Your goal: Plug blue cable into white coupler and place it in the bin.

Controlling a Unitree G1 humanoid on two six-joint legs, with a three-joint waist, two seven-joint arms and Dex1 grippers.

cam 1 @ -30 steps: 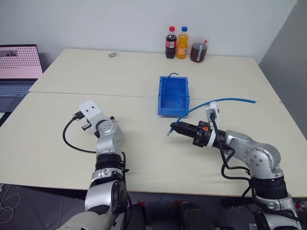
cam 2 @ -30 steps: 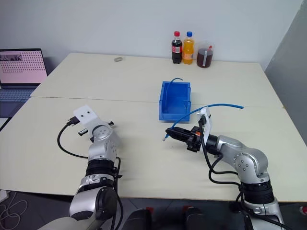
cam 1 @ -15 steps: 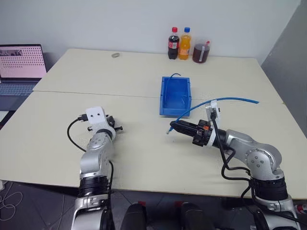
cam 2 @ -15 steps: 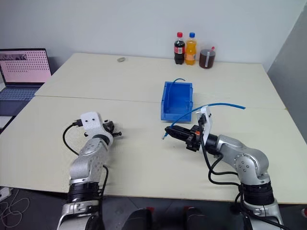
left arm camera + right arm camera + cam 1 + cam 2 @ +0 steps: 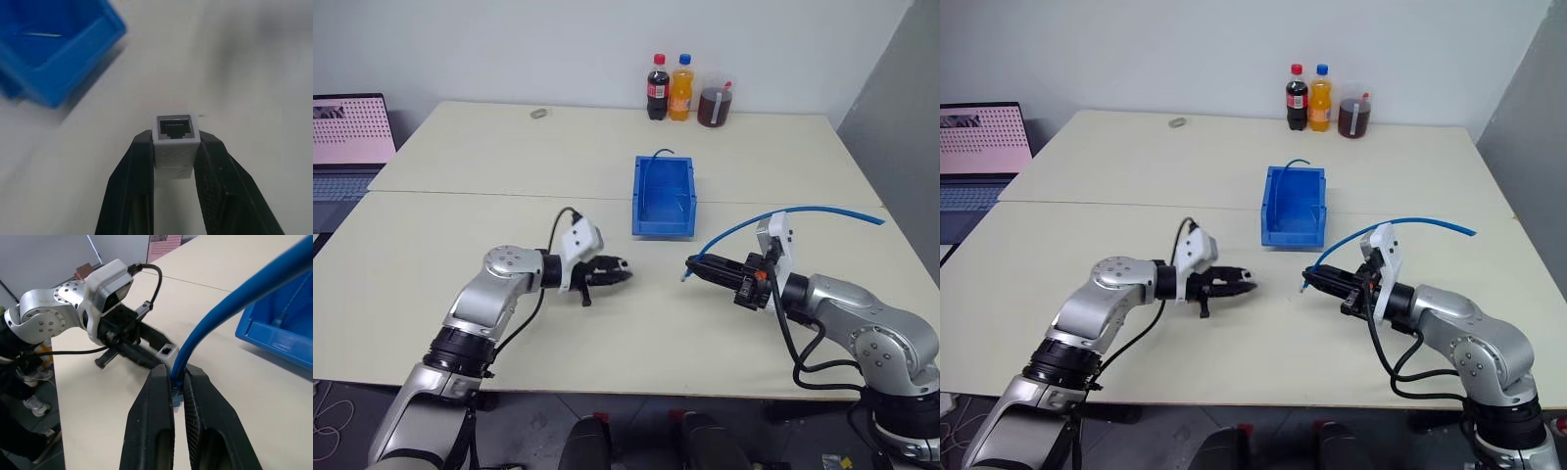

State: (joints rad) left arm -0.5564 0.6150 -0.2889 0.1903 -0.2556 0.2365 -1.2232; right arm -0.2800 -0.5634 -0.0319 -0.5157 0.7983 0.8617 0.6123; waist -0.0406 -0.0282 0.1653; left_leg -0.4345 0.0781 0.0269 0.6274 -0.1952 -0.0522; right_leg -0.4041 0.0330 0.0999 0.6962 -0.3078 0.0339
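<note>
The left claw has swung toward the right claw, pinching the white coupler; the right grips the blue cable.

We see two cream tables pushed together, a seam running between them. Across the seam stands the bin, partly on each table. On the far one, two drink bottles and a jug of dark liquid stand close together at the back edge, and a small greyish item lies well apart to their left.
</note>
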